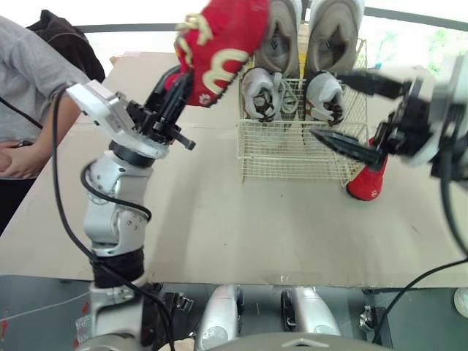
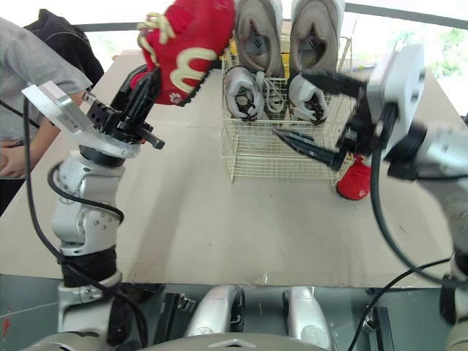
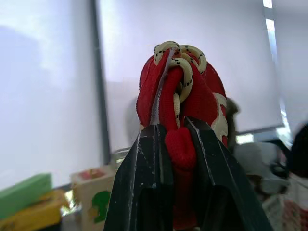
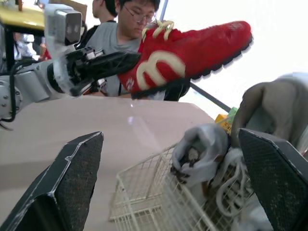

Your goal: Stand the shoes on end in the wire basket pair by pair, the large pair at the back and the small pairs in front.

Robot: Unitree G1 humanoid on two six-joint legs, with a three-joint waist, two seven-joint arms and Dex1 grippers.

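Observation:
A red shoe (image 1: pixel 219 44) with cream laces hangs in the air to the left of the wire basket (image 1: pixel 292 157). My left gripper (image 1: pixel 179 88) is shut on its heel end, with the collar pinched between the fingers (image 3: pixel 149 163). At the back of the basket two large beige shoes (image 1: pixel 333 33) stand on end. Two small grey shoes (image 1: pixel 259 91) stand in front of them. A second red shoe (image 1: pixel 368 181) lies on the table at the basket's right front corner. My right gripper (image 1: pixel 327 104) is open at the basket's front right, holding nothing.
A person in a grey shirt (image 1: pixel 29 95) stands at the table's left edge, hands near the tabletop. The tan table (image 1: pixel 219 219) has bare room in front of and left of the basket. Its front edge runs just below my arms.

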